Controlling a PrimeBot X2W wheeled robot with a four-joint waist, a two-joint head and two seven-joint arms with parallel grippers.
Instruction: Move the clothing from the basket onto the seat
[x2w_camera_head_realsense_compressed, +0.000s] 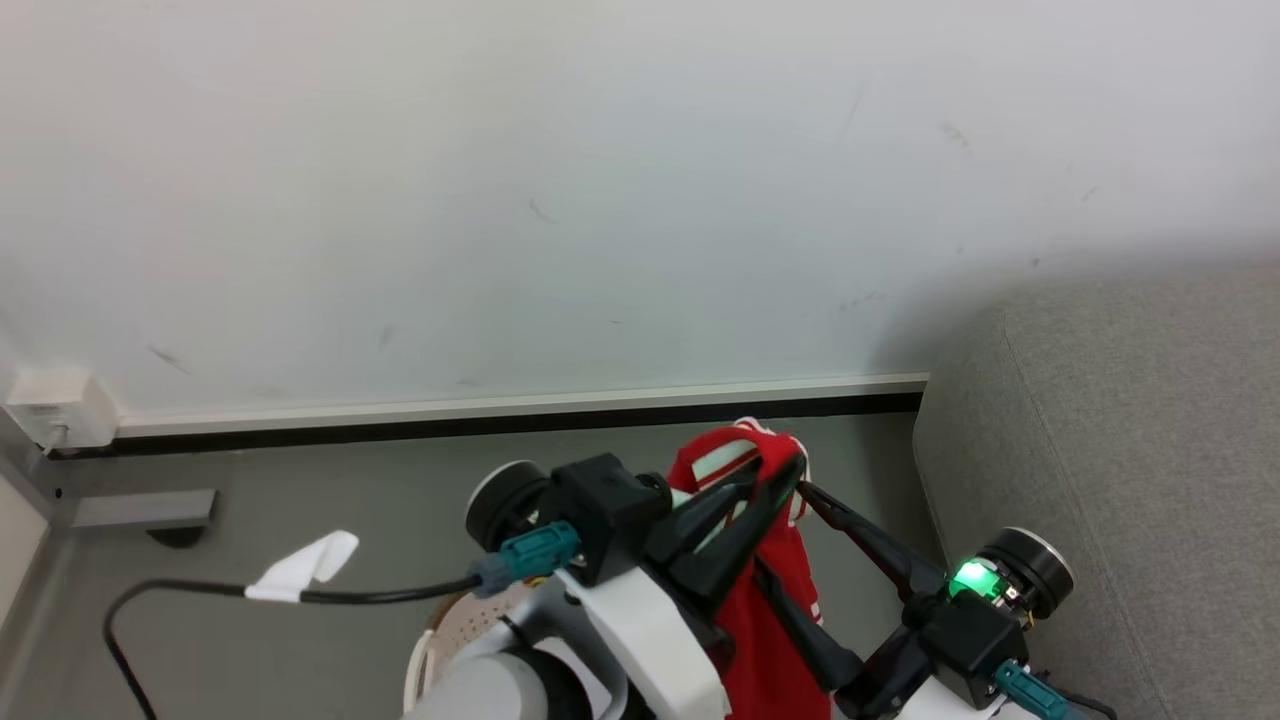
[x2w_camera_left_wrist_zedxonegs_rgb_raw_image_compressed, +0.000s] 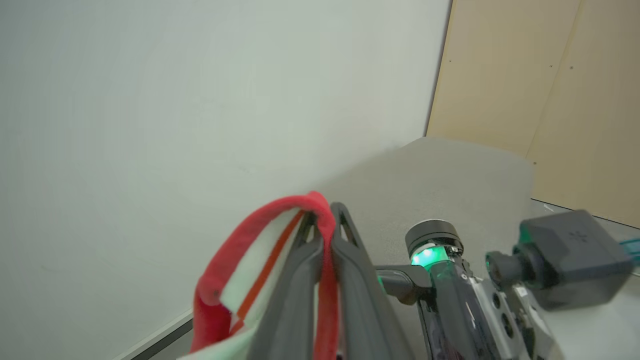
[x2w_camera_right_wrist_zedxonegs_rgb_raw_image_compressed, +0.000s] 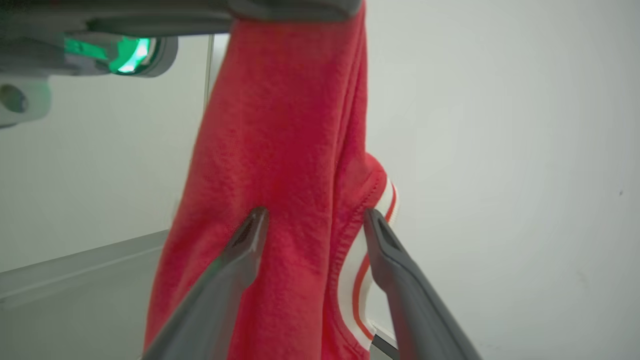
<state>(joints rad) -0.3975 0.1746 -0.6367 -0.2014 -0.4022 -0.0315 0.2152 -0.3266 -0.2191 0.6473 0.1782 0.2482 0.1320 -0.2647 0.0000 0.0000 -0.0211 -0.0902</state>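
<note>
A red piece of clothing (x2w_camera_head_realsense_compressed: 770, 620) with white stripe trim hangs in the air, pinched at its top by my left gripper (x2w_camera_head_realsense_compressed: 788, 468), which is shut on it. The left wrist view shows red cloth (x2w_camera_left_wrist_zedxonegs_rgb_raw_image_compressed: 235, 260) squeezed between the closed fingers of that gripper (x2w_camera_left_wrist_zedxonegs_rgb_raw_image_compressed: 324, 220). My right gripper (x2w_camera_head_realsense_compressed: 782, 530) is open just below, one finger on each side of the hanging fold. In the right wrist view, its spread fingertips (x2w_camera_right_wrist_zedxonegs_rgb_raw_image_compressed: 315, 220) frame the clothing (x2w_camera_right_wrist_zedxonegs_rgb_raw_image_compressed: 285, 150). A bit of the cream perforated basket (x2w_camera_head_realsense_compressed: 425, 665) peeks out under my left arm. The grey seat (x2w_camera_head_realsense_compressed: 1130, 420) stands to the right.
A pale wall with a white baseboard (x2w_camera_head_realsense_compressed: 500, 405) stands close ahead. A black cable with a white tag (x2w_camera_head_realsense_compressed: 300, 570) hangs from my left gripper's camera above the grey floor at the left, with a white wall box (x2w_camera_head_realsense_compressed: 55, 405) beyond. A tan wood panel (x2w_camera_left_wrist_zedxonegs_rgb_raw_image_compressed: 540, 90) rises behind the seat (x2w_camera_left_wrist_zedxonegs_rgb_raw_image_compressed: 450, 170).
</note>
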